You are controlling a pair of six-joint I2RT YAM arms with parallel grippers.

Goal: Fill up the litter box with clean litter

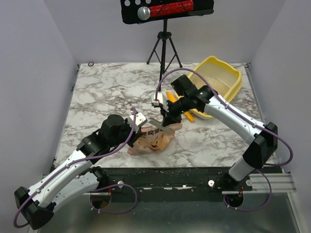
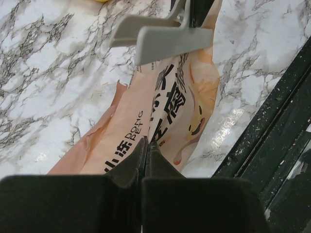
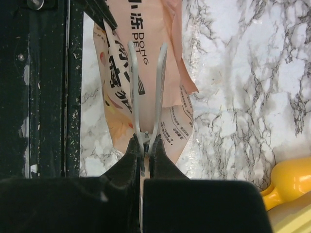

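Left tool [image 2: 147,143] pinches the "DONG PET" bag [image 2: 131,131], right tool [image 3: 144,145] its grey clip [image 2: 170,39]

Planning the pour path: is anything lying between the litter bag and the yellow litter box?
Yes. The yellow-orange scoop lies on the table between the bag and the litter box, by its near wall. A gray clip, held by the right gripper, sits at the bag's end nearest the box; whether it is clamped on is unclear.

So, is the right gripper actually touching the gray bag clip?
Touching. In the right wrist view the right gripper pinches the gray bag clip at its hinge end, with no gap.
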